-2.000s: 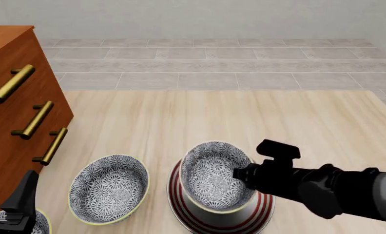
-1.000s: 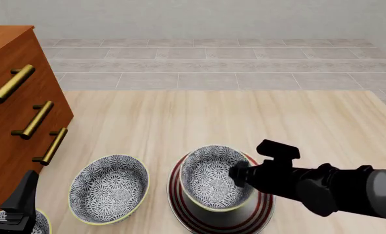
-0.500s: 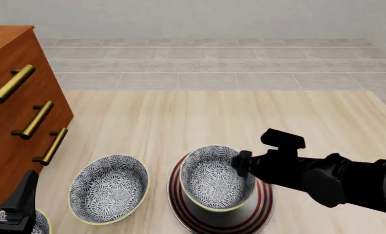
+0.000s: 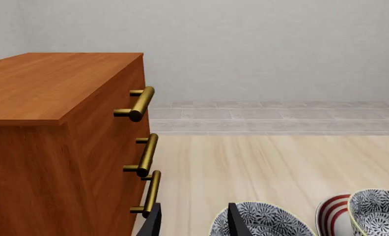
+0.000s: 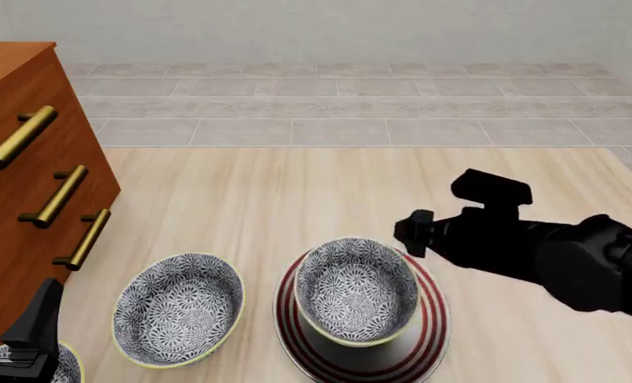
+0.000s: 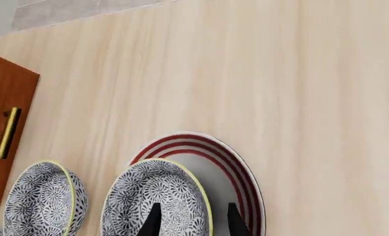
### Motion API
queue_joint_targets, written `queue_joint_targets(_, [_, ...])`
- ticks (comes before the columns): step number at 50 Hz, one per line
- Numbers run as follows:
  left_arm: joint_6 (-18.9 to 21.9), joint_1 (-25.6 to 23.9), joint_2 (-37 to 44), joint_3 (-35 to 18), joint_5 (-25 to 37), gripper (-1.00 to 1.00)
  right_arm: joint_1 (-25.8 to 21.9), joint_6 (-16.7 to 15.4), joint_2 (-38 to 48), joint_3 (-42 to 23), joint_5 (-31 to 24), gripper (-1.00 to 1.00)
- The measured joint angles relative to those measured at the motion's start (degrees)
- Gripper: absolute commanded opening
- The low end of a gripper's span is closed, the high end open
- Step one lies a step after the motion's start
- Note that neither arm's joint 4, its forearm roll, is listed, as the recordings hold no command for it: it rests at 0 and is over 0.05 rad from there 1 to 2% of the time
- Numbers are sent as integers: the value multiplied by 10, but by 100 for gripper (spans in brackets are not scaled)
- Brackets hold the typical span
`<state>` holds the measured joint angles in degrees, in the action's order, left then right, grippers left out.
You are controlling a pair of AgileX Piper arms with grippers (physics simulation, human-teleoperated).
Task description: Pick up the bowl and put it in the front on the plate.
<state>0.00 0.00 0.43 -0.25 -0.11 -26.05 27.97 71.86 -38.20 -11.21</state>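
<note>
The floral bowl (image 5: pixel 357 289) with the pale yellow rim stands upright on the red-ringed white plate (image 5: pixel 431 331) near the table's front edge. My right gripper (image 5: pixel 408 231) hovers just above and behind the bowl's right rim, apart from it. In the right wrist view its fingers (image 6: pixel 234 222) are spread open with nothing held, over the bowl (image 6: pixel 156 196) and plate (image 6: pixel 245 183). My left gripper (image 5: pixel 31 331) rests at the front left corner, open and empty (image 4: pixel 193 226).
A second identical bowl (image 5: pixel 178 307) sits left of the plate, and a third (image 5: pixel 69 369) peeks in at the bottom left by the left gripper. A wooden dresser (image 5: pixel 23 175) with brass handles stands along the left edge. Bare table stretches behind and to the right.
The right gripper let go of the bowl's rim and rose up and to the right, away from it. The bowl stayed settled on the plate. The left arm has not moved.
</note>
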Motion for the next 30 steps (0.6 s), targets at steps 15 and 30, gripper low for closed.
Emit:
queue_joint_targets(15, [0, 0, 0, 0, 0, 100, 13, -24, -57, -32, -56, 100])
queue_joint_targets(30, [0, 0, 0, 0, 0, 100, 28, -36, -85, -65, -73, 100])
